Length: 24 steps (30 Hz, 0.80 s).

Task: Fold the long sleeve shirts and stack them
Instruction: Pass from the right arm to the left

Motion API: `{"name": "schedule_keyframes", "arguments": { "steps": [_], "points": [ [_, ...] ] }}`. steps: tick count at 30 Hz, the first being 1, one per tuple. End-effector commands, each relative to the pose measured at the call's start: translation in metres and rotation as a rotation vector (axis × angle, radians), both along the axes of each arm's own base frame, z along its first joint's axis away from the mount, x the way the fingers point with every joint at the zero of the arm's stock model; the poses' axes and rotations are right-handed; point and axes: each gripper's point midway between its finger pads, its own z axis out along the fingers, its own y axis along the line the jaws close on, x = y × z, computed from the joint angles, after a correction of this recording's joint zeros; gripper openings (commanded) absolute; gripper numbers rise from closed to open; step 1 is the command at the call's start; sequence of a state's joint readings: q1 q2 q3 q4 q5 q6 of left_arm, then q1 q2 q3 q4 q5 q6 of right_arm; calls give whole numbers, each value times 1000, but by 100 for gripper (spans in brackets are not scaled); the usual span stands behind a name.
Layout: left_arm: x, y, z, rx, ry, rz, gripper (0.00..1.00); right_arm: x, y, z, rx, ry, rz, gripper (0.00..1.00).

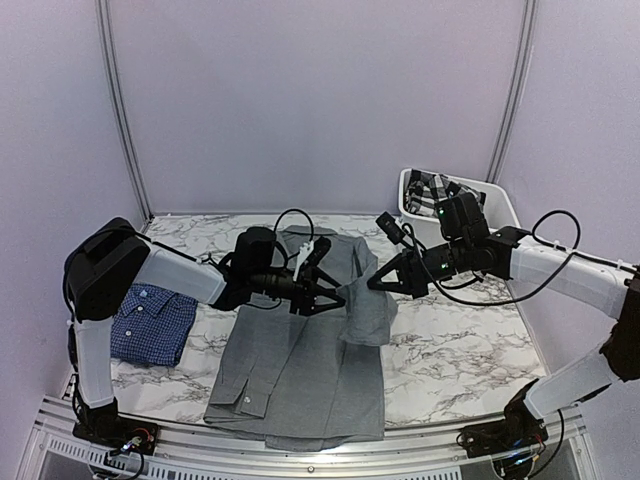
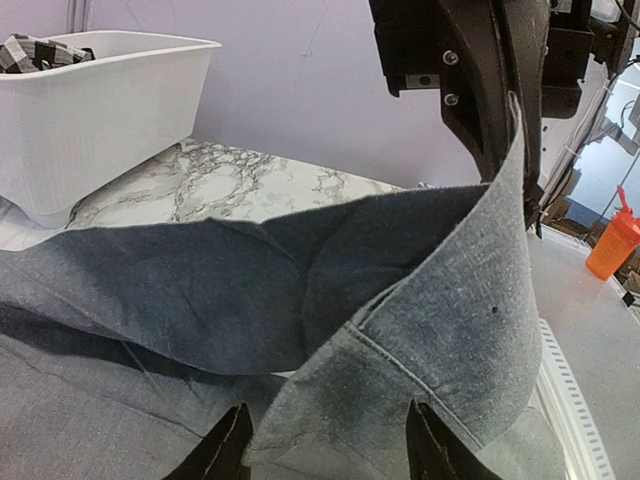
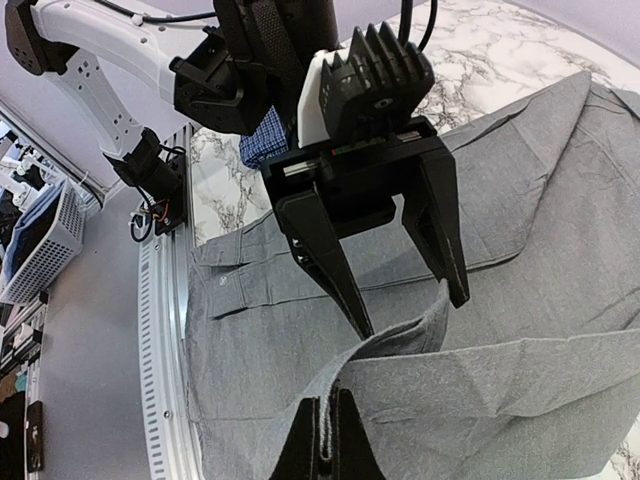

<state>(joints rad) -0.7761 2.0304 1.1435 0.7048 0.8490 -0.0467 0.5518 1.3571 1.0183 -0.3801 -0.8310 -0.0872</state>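
Over table (image 1: 460, 350) middle: right gripper (image 3: 322, 440) pinched shut on lifted fold of grey shirt (image 1: 300, 370). Left gripper (image 3: 412, 315) stood partly open, jaws astride same raised edge, gripping nothing. Rest of shirt lay flat. Cloth judged light, limp, sag-prone; best taken at stitched edge. Blue shirt (image 1: 152, 325) sat folded at left.

The marbled white-and-grey worktop (image 1: 460, 340) carries three things. A grey shirt (image 1: 300, 370) lies spread across its middle, collar toward the far edge, hem at the near edge, one sleeve raised off the surface. A folded blue checked shirt (image 1: 152, 325) sits at the left. A white bin (image 1: 500, 203) stands in the far right corner, holding what may be plaid cloth (image 1: 432, 188).
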Motion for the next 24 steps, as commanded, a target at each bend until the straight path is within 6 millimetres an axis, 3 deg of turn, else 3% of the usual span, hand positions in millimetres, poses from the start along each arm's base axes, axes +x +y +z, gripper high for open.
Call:
{"name": "schedule_keyframes", "arguments": {
  "steps": [1, 13, 19, 24],
  "points": [
    [7, 3, 16, -18, -64, 52, 55, -2, 1, 18, 16, -53, 5, 0],
    [14, -6, 26, -39, -74, 57, 42, 1, -2, 15, -2, -60, -21, 0],
    [11, -7, 26, -40, -55, 48, 14, 4, -3, 12, -17, -64, -44, 0],
    [10, -2, 29, -35, -43, 72, 0, 9, -6, 8, -35, -68, -71, 0]
  ]
}}
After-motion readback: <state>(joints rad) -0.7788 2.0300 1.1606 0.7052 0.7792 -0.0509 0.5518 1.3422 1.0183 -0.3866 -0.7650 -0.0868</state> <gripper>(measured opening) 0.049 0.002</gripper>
